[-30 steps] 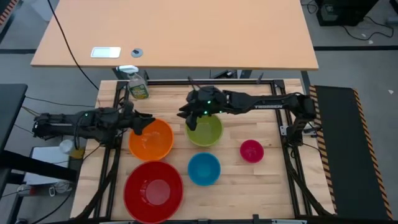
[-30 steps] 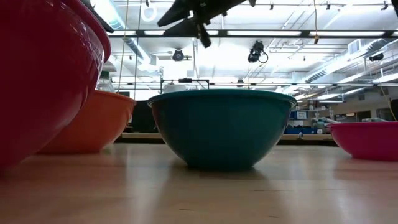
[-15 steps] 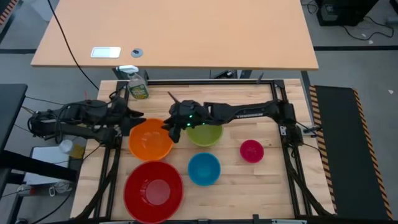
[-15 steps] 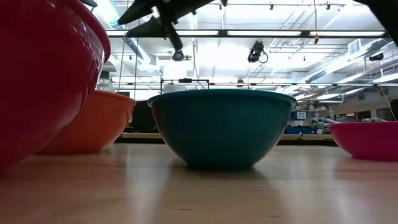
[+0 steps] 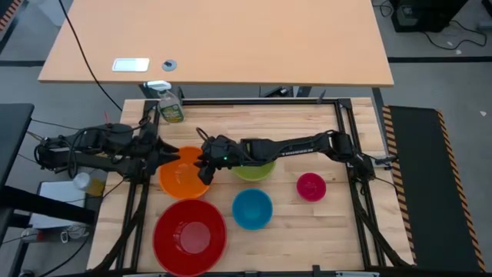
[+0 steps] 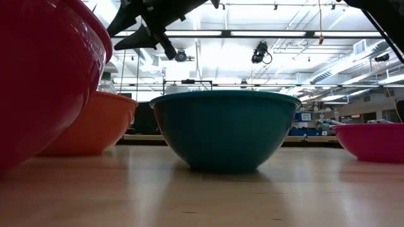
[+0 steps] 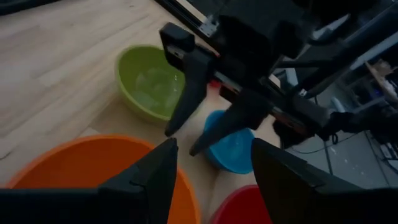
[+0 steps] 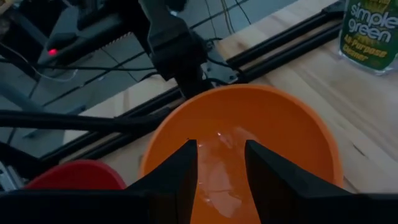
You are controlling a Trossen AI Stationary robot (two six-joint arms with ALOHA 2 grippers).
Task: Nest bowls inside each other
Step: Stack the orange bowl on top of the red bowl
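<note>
High view: right gripper (image 5: 204,171) over the near-right rim of the orange bowl (image 5: 183,175), fingers parted and empty; left gripper (image 5: 157,151) at its far-left rim, fingers spread, empty. Best to lower the right fingers astride the wall, one inside, one outside, then close squarely before lifting toward the red bowl (image 5: 189,235). Right wrist view shows the bowl's bare interior; low view hides it.

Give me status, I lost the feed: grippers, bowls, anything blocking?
Right gripper over orange bowl, jaws open, empty. Left gripper at its far rim, open. Green bowl unnested. Grippers crowd each other.
</note>
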